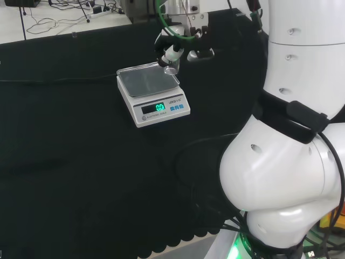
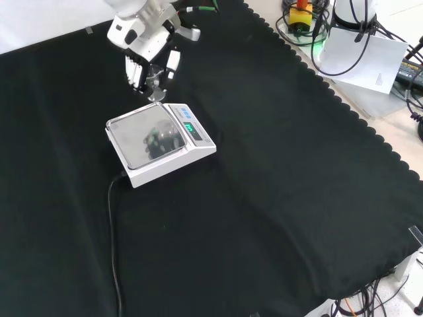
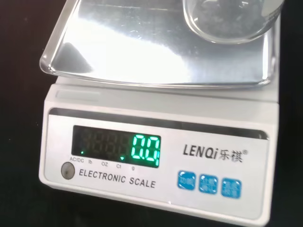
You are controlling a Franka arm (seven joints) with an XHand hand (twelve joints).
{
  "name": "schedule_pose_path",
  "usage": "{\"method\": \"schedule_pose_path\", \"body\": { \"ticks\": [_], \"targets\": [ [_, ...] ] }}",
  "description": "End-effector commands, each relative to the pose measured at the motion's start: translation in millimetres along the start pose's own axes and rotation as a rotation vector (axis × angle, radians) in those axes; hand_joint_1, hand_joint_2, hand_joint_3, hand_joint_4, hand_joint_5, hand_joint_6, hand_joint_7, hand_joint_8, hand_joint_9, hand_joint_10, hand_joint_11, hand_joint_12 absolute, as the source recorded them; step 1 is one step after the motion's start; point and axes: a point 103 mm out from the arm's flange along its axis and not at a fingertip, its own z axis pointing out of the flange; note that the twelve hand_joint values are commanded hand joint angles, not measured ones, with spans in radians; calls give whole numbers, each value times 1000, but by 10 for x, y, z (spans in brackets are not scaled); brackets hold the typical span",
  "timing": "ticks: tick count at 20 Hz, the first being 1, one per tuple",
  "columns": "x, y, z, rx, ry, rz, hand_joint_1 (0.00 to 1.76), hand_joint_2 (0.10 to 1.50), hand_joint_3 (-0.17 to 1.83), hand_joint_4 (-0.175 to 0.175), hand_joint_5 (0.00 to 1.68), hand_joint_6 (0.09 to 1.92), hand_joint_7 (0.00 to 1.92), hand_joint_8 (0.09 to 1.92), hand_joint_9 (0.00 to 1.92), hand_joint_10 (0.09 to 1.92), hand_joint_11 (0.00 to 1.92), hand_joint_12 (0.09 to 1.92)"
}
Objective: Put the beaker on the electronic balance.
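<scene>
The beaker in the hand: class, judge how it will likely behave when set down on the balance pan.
The beaker looks like clear glass, so probably fragile and slippery against the hand. Its flat round base should stand steady on the balance's smooth metal pan, though it might slide if nudged. It looks empty, so probably light.

one beaker (image 3: 232,19), one electronic balance (image 1: 153,93)

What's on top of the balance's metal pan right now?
Nothing rests on the pan. The hand holds the clear beaker above one corner; the beaker looks empty, and its upper part is out of view.
</scene>
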Motion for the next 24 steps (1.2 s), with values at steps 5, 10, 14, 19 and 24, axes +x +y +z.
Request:
{"method": "schedule_pose_path", "body": {
  "ticks": [5, 10, 14, 19, 24],
  "targets": [
    [200, 377, 182, 81, -10, -11, 1102, 1244, -5, -175, 753, 1349, 615, 1051, 806, 971, 862, 957],
    [282, 532, 246, 85, 17, -28, 1102, 1243, -5, -175, 754, 1348, 617, 1051, 807, 972, 863, 957],
    [247, 569, 292, 80, 45, -59, 1102, 1243, -5, -175, 754, 1348, 618, 1051, 807, 973, 863, 956],
    [131, 533, 320, 73, 68, -81, 1102, 1243, -5, -175, 755, 1347, 619, 1051, 808, 973, 864, 956],
    [78, 498, 327, 62, 74, -82, 1102, 1242, -5, -175, 756, 1346, 620, 1051, 808, 974, 865, 956]
  ]
}}
